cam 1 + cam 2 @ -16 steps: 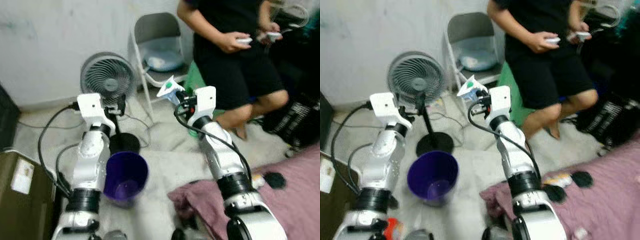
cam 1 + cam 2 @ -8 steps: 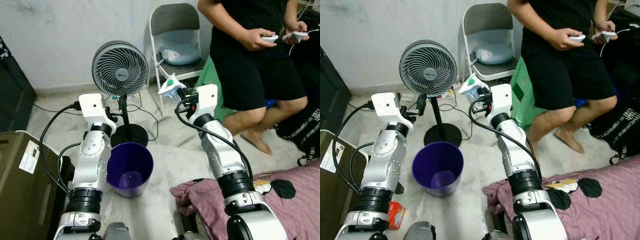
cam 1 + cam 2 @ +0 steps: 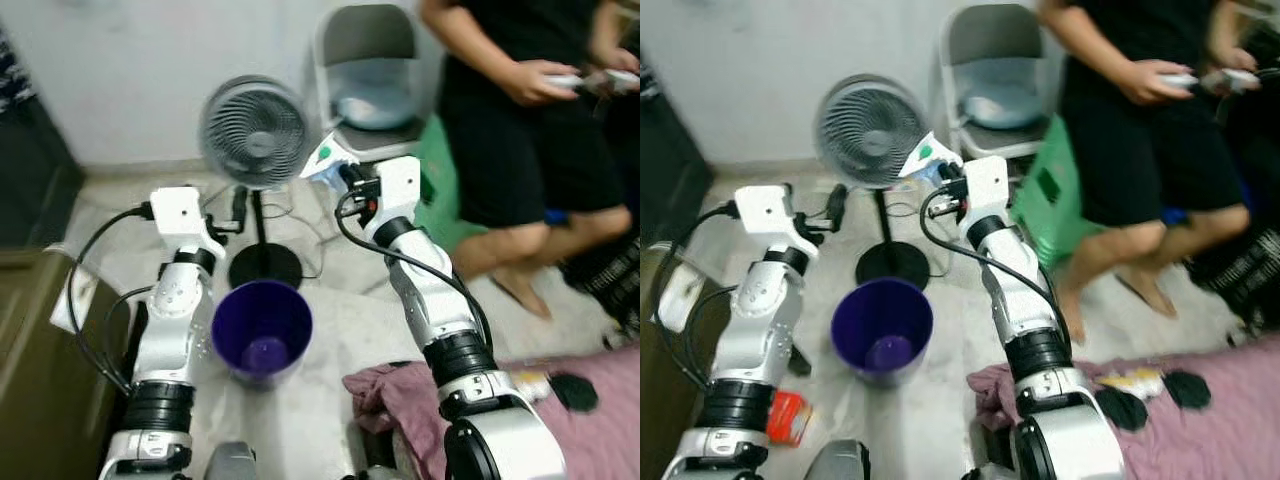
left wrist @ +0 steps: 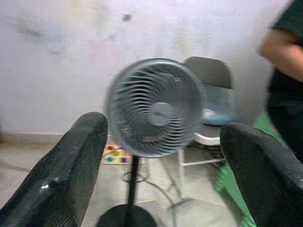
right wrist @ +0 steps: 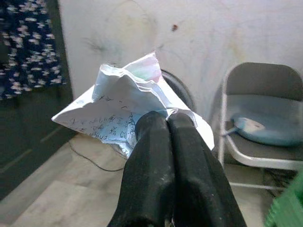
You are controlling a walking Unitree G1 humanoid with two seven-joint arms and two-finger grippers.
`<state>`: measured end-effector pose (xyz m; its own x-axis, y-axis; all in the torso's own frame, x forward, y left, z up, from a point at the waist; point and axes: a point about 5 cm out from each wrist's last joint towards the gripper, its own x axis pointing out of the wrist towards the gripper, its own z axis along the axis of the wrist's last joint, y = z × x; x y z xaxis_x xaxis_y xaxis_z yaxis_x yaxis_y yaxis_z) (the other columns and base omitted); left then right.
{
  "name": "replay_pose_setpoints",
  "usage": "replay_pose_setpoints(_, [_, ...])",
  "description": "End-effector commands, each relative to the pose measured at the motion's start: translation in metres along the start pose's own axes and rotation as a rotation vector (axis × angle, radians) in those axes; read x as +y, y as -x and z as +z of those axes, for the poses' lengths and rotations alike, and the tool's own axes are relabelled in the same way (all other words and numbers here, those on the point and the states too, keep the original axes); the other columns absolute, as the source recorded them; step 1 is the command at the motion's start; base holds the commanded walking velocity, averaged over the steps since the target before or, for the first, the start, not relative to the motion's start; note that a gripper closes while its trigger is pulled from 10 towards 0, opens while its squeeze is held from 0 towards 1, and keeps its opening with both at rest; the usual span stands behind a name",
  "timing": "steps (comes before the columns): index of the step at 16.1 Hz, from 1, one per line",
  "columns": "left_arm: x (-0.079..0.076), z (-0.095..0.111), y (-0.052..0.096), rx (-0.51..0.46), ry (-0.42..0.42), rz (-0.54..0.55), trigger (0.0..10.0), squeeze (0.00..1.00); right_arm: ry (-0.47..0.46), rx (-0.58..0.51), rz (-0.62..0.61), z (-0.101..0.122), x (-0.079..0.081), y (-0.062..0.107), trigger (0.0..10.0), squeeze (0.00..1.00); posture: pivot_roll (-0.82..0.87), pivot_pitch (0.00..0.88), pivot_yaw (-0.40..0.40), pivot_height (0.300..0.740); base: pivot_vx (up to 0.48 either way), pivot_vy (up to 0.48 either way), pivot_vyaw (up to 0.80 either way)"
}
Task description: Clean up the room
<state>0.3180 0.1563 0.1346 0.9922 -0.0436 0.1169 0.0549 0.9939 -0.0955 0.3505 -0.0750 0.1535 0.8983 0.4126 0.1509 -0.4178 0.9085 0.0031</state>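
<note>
Well, purple bin (image 3: pixel 262 328) sits below and left of right end effector (image 5: pixel 166 124).

Your right gripper (image 5: pixel 166 124) clamps the crumpled wrapper (image 5: pixel 124 108), which projects ahead of the jaws. Below and left of them stands the bin (image 3: pixel 262 327); the fan (image 4: pixel 156 108) stands beyond your spread left gripper (image 4: pixel 158 156), the chair (image 3: pixel 372 62) behind.
</note>
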Motion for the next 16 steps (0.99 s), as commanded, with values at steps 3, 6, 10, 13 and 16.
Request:
replay_pose_setpoints(3, [-0.003, 0.003, -0.001, -0.015, -0.003, -0.006, 10.0, 0.00, 0.010, -0.017, 0.012, 0.005, 0.002, -0.004, 10.0, 0.00, 0.06, 0.000, -0.038, 0.740, 0.000, 0.000, 0.80])
replay_pose_setpoints(6, [-0.006, 0.003, -0.001, -0.014, -0.002, -0.013, 10.0, 0.00, 0.016, -0.024, 0.002, 0.006, -0.001, -0.003, 10.0, 0.00, 0.05, 0.000, -0.037, 0.740, 0.000, 0.000, 0.80])
replay_pose_setpoints(10, [-0.008, 0.003, -0.001, -0.014, -0.008, -0.022, 10.0, 0.00, 0.034, -0.038, -0.032, 0.008, -0.006, 0.005, 10.0, 0.00, 0.03, 0.000, -0.026, 0.740, 0.000, 0.000, 0.80])
replay_pose_setpoints(13, [-0.011, 0.004, 0.000, -0.015, -0.018, -0.034, 10.0, 0.00, 0.046, -0.055, -0.082, 0.011, -0.010, 0.012, 10.0, 0.00, 0.03, 0.000, -0.022, 0.740, 0.000, 0.000, 0.80])
replay_pose_setpoints(16, [-0.011, 0.003, 0.005, -0.010, -0.013, -0.047, 10.0, 0.00, 0.052, -0.044, -0.131, 0.010, -0.013, 0.018, 10.0, 0.00, 0.04, 0.000, -0.023, 0.740, 0.000, 0.000, 0.80])
